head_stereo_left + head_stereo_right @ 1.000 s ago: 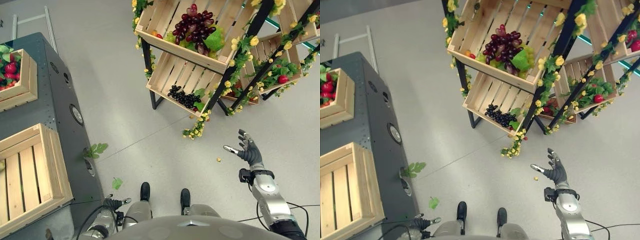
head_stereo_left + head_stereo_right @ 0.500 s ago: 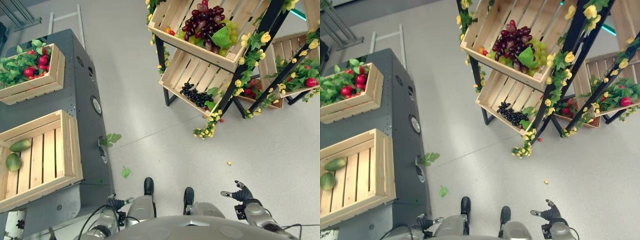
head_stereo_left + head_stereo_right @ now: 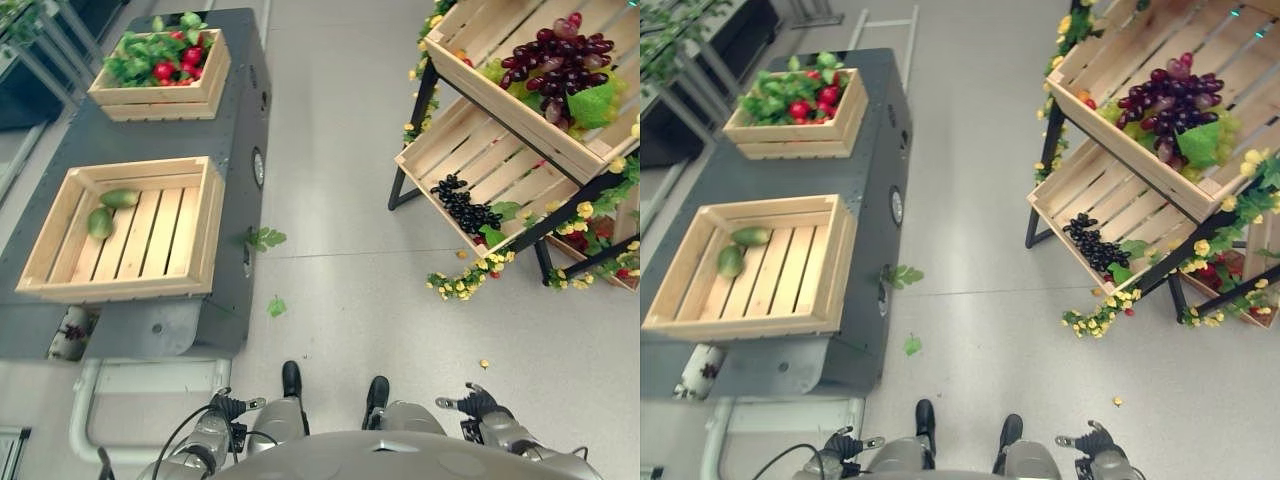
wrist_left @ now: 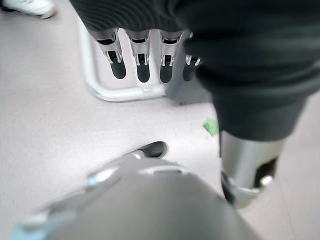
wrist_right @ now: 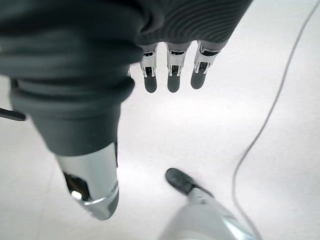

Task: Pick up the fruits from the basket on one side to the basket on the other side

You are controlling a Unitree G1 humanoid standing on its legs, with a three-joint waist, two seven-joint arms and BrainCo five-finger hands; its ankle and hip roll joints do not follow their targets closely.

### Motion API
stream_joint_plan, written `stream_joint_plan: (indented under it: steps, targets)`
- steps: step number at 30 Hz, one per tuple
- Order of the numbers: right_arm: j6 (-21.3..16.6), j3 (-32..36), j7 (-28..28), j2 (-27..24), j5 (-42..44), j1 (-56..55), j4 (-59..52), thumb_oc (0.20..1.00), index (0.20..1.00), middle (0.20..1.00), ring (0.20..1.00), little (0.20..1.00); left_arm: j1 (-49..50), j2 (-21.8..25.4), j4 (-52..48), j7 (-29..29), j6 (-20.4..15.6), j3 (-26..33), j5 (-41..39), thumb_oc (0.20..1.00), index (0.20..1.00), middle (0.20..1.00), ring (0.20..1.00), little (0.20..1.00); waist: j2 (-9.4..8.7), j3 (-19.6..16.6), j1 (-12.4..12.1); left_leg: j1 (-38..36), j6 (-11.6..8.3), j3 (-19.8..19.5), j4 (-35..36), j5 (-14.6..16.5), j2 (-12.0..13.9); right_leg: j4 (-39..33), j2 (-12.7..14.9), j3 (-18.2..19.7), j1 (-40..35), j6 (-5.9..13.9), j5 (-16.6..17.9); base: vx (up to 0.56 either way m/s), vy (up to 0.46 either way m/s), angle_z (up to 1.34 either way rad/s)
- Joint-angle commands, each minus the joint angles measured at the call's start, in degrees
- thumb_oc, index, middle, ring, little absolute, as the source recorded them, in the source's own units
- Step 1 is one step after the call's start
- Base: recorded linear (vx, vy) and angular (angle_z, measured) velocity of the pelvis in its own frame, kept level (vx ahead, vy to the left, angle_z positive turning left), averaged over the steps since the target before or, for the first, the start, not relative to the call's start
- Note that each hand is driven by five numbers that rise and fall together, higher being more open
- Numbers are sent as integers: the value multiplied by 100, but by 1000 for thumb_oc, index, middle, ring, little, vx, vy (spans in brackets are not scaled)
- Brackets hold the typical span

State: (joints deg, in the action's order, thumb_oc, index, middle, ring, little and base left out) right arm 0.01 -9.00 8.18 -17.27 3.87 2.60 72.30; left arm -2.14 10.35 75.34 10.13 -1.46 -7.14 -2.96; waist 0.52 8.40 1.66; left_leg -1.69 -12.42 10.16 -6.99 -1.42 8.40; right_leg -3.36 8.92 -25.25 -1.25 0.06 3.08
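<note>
Apparently unlabelled wooden crate (image 3: 200, 215), two green fruits (image 3: 108, 210), hands (image 3: 470, 403) empty.

Even, bright overhead light, soft shadows under wooden crate (image 3: 205, 215); head views sharp, wrist views blurred close up w/ pale floor glare.

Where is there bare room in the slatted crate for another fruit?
The near crate holds two green fruits at its far left end; the slats from there to its right wall are bare. The far crate is packed with leaves and red fruit. Both hands, left and right, are empty.
</note>
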Motion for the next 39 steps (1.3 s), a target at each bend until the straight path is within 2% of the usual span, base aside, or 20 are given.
stream_joint_plan:
  steps: [1,4,6,7,9,10,12,13,17,18,19,22,23,26,28,31,33,35,36,39]
  targets:
    - [16,-5,-27,86,-66,114,5,1000,1000,1000,1000,1000,-208,-118,-7,-44,-35,-18,210,1000,1000,1000,1000,1000,23,53,62,-550,433,-151,-247,570,111,-100,-246,-28,565,306,-356,-107,49,54]
    - [17,-14,-52,130,-21,163,-26,1000,1000,1000,1000,1000,-222,-94,21,-61,-22,34,155,1000,1000,1000,1000,1000,3,-16,59,-677,484,-52,-7,788,12,-63,-170,-230,688,356,-249,-142,118,81]
    - [35,15,-61,179,-9,172,12,1000,1000,1000,1000,1000,-254,-62,12,-77,-13,57,115,1000,1000,1000,1000,1000,-58,-39,24,-706,519,86,200,1003,-42,-49,-32,-393,777,450,-94,-164,160,96]
    - [55,13,-68,269,-23,201,59,1000,1000,1000,1000,1000,-248,-13,48,-102,1,123,78,1000,1000,1000,1000,1000,-124,-58,-29,-795,532,139,426,1069,-100,-52,39,-478,866,557,98,-187,199,57]
    - [53,20,-79,319,-15,219,79,1000,1000,1000,1000,1000,-250,23,79,-106,0,173,21,1000,1000,1000,1000,1000,-168,-63,-50,-824,538,135,527,1072,-136,-69,90,-507,921,616,183,-125,136,38]
    - [54,31,-76,367,3,241,74,1000,1000,1000,1000,1000,-290,63,97,-156,-4,245,-100,1000,1000,1000,1000,1000,-143,-66,-96,-868,515,105,580,1181,-75,-86,60,-419,957,732,184,-79,123,14]
    - [66,63,-93,438,51,310,66,1000,1000,1000,1000,1000,-354,124,160,-230,-8,374,-262,1000,1000,1000,1000,1000,-223,-6,-126,-805,546,34,695,1151,-158,-104,232,-455,1120,898,419,-196,207,19]
    - [68,102,-96,468,87,348,34,1000,1000,1000,1000,1000,-379,144,190,-284,-15,420,-359,1000,1000,1000,1000,1000,-339,61,-122,-720,612,-19,800,1022,-340,-137,423,-514,1240,952,655,-233,222,32]
    - [67,97,-149,596,126,452,-38,1000,1000,1000,1000,1000,-426,275,284,-401,-24,612,-537,1000,1000,1000,1000,1000,-537,251,-215,-688,810,-238,1089,925,-679,-164,567,-185,1395,1175,881,-182,242,23]
    - [76,130,-155,619,141,444,-38,1000,1000,1000,1000,1000,-454,322,315,-432,-5,624,-495,1000,1000,1000,1000,1000,-592,329,-180,-661,901,-323,1090,917,-798,-163,501,130,1401,1179,869,-108,205,40]
    - [76,131,-155,626,141,450,-38,1000,1000,1000,1000,1000,-460,329,316,-432,-5,626,-495,1000,1000,1000,1000,1000,-624,325,-159,-634,911,-342,1090,889,-832,-163,540,123,1419,1180,884,-74,204,60]
    - [79,243,-163,628,333,414,156,1000,1000,1000,1000,1000,-515,353,304,-511,-9,533,-589,1000,1000,1000,1000,1000,-537,381,58,-714,1084,-748,1165,841,-898,101,21,1543,1486,1100,618,-25,225,51]
    - [66,238,-182,629,424,353,158,1000,1000,1000,1000,1000,-553,382,304,-549,7,482,-605,1000,1000,1000,1000,1000,-521,382,111,-678,1152,-936,1177,774,-965,375,-166,1968,1369,1013,400,-62,217,72]
    - [72,221,-243,643,537,168,269,1000,1000,1000,1000,1000,-554,460,290,-607,37,377,-538,1000,1000,1000,1000,1000,-558,286,136,-449,1297,-1301,1172,558,-1110,907,-588,2538,1081,779,-76,-71,126,155]
    - [73,223,-295,649,608,94,361,1000,1000,1000,1000,1000,-570,517,298,-621,61,358,-558,1000,1000,1000,1000,1000,-539,184,106,-274,1328,-1424,1192,403,-1125,1177,-843,2636,956,687,-381,-82,59,129]
    - [72,171,-323,635,598,81,425,1000,1000,1000,1000,1000,-582,510,338,-677,70,318,-611,1000,1000,1000,1000,1000,-538,39,44,-151,1338,-1573,1199,331,-1137,1129,-946,2715,778,636,-569,-18,11,2]
    - [65,146,-344,626,580,58,443,1000,1000,1000,1000,1000,-564,494,380,-708,75,318,-605,1000,1000,1000,1000,1000,-569,-75,3,-90,1336,-1614,1199,291,-1183,822,-987,2845,604,596,-572,24,-22,12]
    - [105,131,-395,621,510,40,503,1000,1000,1000,1000,1000,-539,460,414,-770,109,334,-584,1000,1000,1000,1000,1000,-606,-156,-105,-2,1341,-1590,1181,268,-1219,446,-910,2810,444,566,-490,7,-61,11]
    - [116,62,-439,584,387,45,532,1000,1000,1000,1000,1000,-514,422,460,-827,105,357,-613,1000,1000,1000,1000,1000,-570,-189,-134,14,1312,-1530,1183,235,-1207,125,-939,2871,280,578,-395,13,-49,3]
    - [134,34,-459,542,305,57,536,1000,1000,1000,1000,1000,-483,386,439,-865,95,405,-744,1000,1000,1000,1000,1000,-534,-210,-184,2,1244,-1475,1175,235,-1139,-49,-933,2859,172,554,-335,10,-84,-9]
